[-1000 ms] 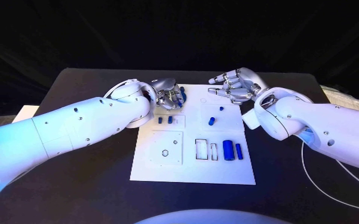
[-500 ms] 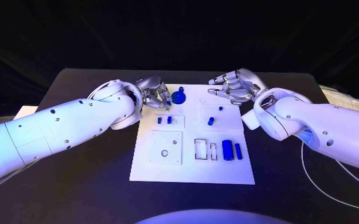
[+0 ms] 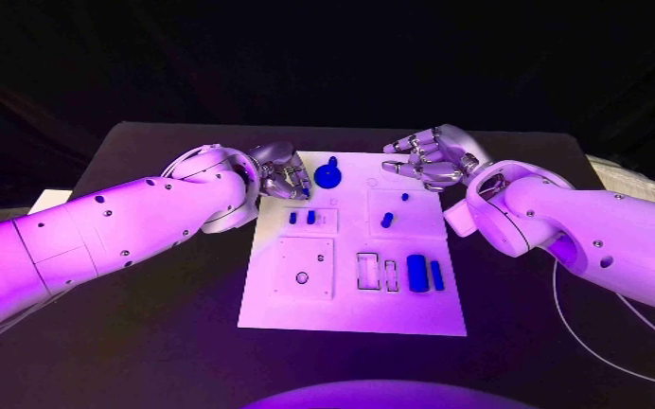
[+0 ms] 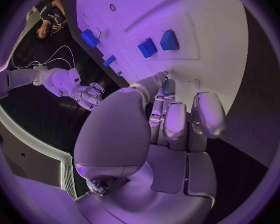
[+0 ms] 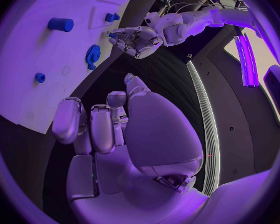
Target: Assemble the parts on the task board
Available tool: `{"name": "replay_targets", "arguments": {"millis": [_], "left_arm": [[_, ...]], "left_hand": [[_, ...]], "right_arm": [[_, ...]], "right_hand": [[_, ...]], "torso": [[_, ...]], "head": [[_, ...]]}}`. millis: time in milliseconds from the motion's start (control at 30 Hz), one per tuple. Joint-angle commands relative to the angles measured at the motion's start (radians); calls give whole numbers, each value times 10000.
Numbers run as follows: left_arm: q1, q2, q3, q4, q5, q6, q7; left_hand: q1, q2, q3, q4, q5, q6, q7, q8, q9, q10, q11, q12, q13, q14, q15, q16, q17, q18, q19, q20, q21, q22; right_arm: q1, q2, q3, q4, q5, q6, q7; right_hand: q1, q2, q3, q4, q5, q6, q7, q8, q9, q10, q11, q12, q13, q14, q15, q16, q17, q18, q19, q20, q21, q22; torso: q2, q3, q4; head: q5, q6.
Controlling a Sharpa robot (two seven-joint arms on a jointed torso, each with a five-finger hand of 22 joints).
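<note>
White and flat, the task board [image 3: 352,305] lies in the middle of the black table [image 3: 150,333], its surface marked with shallow rectangular outlines and small round holes. The left hand [image 3: 280,170] sits at the board's far left corner, just off the edge; its silver fingers are curled inward and a small blue part is seen between their tips. A blue gear-shaped part [image 3: 327,177], round with a toothed rim and a raised hub, stands on the board just beside that hand, apart from the fingers. The right hand [image 3: 433,156] hovers at the board's far right corner, fingers bent inward and holding nothing. Near it on the board lie a small blue peg [image 3: 403,196] and a short blue part [image 3: 386,221].

Two small blue blocks [image 3: 303,218] stand side by side in a framed recess nearer the left hand. At the board's near right, a thick blue cylinder [image 3: 416,273] and a thinner blue bar [image 3: 435,275] lie parallel, beside two rectangular outlines.

Both hands are smooth metal with rounded segments; the arms are glossy white shells.
</note>
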State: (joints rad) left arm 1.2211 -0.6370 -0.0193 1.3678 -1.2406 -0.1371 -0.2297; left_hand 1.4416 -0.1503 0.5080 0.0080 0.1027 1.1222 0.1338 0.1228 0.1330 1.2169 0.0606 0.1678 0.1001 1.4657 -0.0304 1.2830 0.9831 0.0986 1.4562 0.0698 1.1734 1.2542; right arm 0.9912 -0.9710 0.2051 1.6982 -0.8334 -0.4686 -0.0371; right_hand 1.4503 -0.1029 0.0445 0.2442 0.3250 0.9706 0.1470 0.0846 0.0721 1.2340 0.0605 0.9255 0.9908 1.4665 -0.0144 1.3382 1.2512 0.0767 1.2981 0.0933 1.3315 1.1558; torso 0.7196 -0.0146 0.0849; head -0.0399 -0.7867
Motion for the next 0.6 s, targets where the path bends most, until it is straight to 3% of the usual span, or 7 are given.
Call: {"name": "replay_targets", "arguments": {"millis": [33, 600], "left_arm": [[3, 67, 2, -35, -64, 432, -144], [2, 281, 1, -323, -242, 720, -256]], "left_hand": [[-108, 31, 45, -28, 0, 39, 6, -35, -4, 84, 10, -40, 8, 129, 67, 47, -9, -116, -13, 59, 61, 10], [-148, 39, 54, -32, -20, 66, -6, -43, -10, 116, 0, -60, 14, 125, 63, 49, -28, -114, -15, 60, 62, 17]], "right_arm": [[-12, 14, -1, 2, -32, 138, 76], [-21, 27, -2, -8, -32, 177, 72]], "right_hand": [[-42, 52, 36, 28, 54, 53, -7, -7, -4, -47, -41, 62, 11, 372, -36, -1, 13, 175, -42, -13, -41, 7], [-42, 52, 36, 28, 54, 53, -7, -7, -4, -47, -41, 62, 11, 372, -36, -1, 13, 175, -42, -13, -41, 7]], "torso": [[-2, 2, -4], [6, 8, -15]], "head": [[19, -18], [58, -50]]}}
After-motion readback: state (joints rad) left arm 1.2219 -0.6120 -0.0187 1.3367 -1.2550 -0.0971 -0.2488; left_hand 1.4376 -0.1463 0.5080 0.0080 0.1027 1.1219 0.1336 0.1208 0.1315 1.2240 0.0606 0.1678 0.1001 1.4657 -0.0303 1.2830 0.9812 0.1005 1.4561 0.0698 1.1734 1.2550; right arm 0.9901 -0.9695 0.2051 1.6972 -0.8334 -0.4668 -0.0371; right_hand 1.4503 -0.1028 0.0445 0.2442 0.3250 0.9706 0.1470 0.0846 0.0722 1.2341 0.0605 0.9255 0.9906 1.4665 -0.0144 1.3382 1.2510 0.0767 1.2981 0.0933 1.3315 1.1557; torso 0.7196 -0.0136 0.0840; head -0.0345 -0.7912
